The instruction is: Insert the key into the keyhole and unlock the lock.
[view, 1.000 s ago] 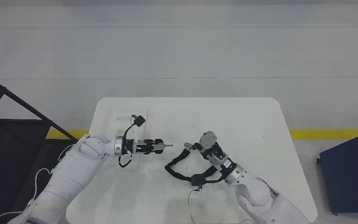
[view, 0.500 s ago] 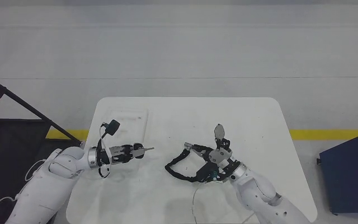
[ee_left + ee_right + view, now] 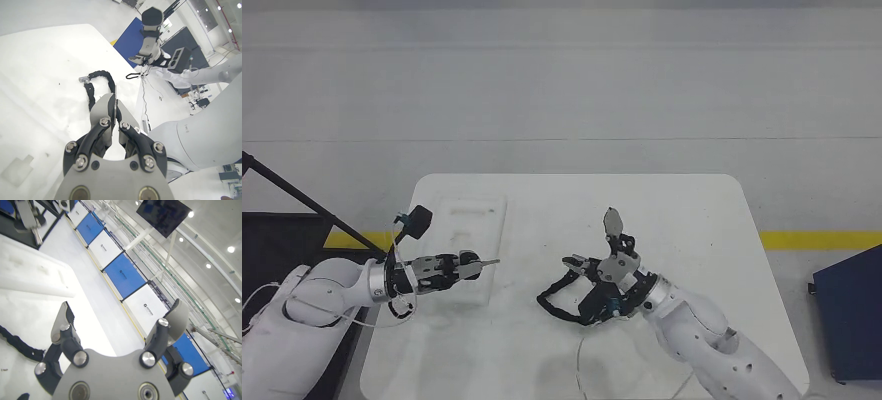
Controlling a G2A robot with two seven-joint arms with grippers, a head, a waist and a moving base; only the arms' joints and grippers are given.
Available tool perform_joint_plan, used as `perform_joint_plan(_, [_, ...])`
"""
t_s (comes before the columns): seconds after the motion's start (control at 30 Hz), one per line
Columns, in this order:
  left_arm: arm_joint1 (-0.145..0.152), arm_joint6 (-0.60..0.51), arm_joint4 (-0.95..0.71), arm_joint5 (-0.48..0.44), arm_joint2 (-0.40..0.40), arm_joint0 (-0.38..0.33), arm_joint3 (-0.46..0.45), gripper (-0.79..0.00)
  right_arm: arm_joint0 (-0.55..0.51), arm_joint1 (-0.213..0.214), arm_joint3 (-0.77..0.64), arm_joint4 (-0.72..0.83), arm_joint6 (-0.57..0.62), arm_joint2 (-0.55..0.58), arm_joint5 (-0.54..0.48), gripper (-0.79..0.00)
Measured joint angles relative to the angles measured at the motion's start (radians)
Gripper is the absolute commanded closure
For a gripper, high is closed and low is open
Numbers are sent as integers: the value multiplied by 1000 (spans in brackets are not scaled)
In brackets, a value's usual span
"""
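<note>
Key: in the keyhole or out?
Out. The left hand pinches the key, well apart from the lock lying on the table.

Robotics lab hall — blue partition panels (image 3: 124, 279)

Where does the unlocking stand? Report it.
Done: the left gripper is shut on the key. In hand: key held apart from the cable lock lying on the table. Left: inserting and turning; the right gripper is open, gripping nothing.
</note>
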Motion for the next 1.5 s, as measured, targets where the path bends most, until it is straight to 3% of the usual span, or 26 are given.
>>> perform_joint_plan(0.13, [-16,68,92,48,69,-68,-7,0,129,-40,63,6,91,-93,-189,-785])
perform_joint_plan(0.23, [-20,98,126,57,85,-85,-2,0,207,-84,129,158,212,-152,-263,-785])
perform_joint_plan(0.3, [-19,93,120,56,83,-83,-2,0,235,-97,139,222,244,-166,-270,-785])
perform_joint_plan(0.7, [-19,93,120,56,83,-83,-2,0,231,-96,138,216,239,-162,-263,-785])
perform_joint_plan(0.8, [-19,93,120,56,83,-83,-2,0,213,-99,151,321,246,-111,-288,-785])
perform_joint_plan(0.97, [-19,93,120,56,83,-83,-2,0,264,-102,134,701,514,-4,-380,-785])
perform_joint_plan(1.17, [-19,93,120,56,83,-83,-2,0,322,-107,157,1022,834,57,-382,-785])
perform_joint_plan(1.3, [-19,93,120,56,83,-83,-2,0,345,-112,196,1106,950,46,-387,-785])
perform_joint_plan(1.5, [-19,93,120,56,83,-83,-2,0,338,-122,260,1088,968,-3,-414,-785])
